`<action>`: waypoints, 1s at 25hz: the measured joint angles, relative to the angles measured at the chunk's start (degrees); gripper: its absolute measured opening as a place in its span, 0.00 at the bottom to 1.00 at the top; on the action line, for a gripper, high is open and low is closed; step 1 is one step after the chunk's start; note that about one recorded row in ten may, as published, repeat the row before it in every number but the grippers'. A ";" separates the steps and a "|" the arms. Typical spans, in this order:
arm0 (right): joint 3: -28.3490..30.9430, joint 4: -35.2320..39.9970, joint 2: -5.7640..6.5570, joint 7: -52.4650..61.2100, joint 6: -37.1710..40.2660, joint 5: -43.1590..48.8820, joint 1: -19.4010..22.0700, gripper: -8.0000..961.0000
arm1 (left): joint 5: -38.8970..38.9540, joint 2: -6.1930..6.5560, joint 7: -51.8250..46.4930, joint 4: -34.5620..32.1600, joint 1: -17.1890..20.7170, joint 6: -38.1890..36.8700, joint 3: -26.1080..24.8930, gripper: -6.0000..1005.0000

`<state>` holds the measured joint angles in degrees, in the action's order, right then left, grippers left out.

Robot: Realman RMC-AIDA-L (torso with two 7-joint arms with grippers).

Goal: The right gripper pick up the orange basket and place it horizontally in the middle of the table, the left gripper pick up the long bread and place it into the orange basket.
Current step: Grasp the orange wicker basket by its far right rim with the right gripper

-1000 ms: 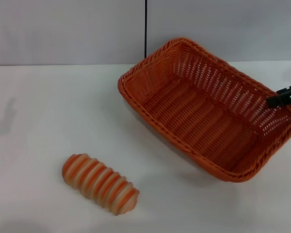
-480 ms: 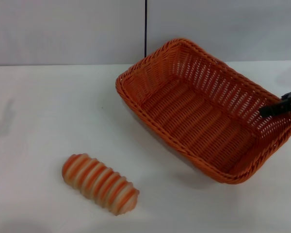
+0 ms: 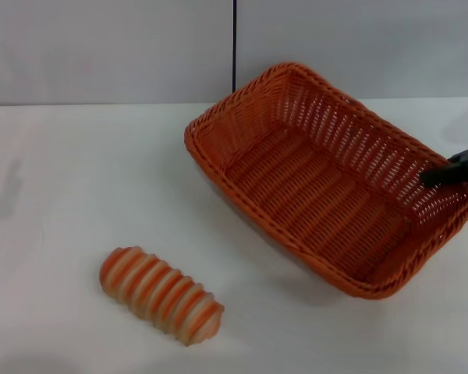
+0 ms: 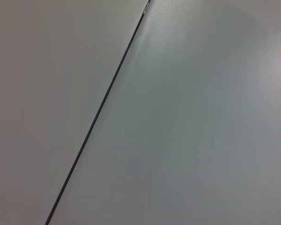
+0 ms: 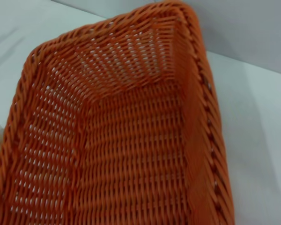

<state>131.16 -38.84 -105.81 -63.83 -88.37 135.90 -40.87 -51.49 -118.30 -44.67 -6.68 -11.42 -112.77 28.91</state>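
Note:
The orange basket [image 3: 312,195] is at the right of the white table [image 3: 78,179], lying diagonally, its near right end resting on the table. My right gripper [image 3: 451,173] comes in from the right edge and is closing on the basket's right-hand rim, one black finger showing inside the wall. The right wrist view looks down into the empty orange basket [image 5: 131,154]. The long bread [image 3: 162,294], striped orange and cream, lies at the front left of the table, well apart from the basket. My left gripper is out of view.
A grey wall with a dark vertical seam [image 3: 235,47] stands behind the table. The left wrist view shows only that wall and seam [image 4: 98,112].
The basket has shifted slightly left and toward the front with my right gripper, which has dropped a little at the right edge. The bread has not moved.

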 joint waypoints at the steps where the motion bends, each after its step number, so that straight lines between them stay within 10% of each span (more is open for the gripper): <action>1: 0.11 0.00 0.00 -0.16 0.02 -0.02 0.05 0.26 | 0.13 0.00 -0.06 0.00 -0.04 0.00 -0.08 0.60; 25: 3.80 -6.25 0.51 -9.75 -5.17 -22.14 7.30 0.19 | 0.43 0.07 -0.22 0.00 0.17 -0.09 -0.26 0.59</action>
<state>134.96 -45.10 -105.31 -73.57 -93.55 113.76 -33.57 -51.06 -118.23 -44.89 -6.68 -11.24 -112.86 28.65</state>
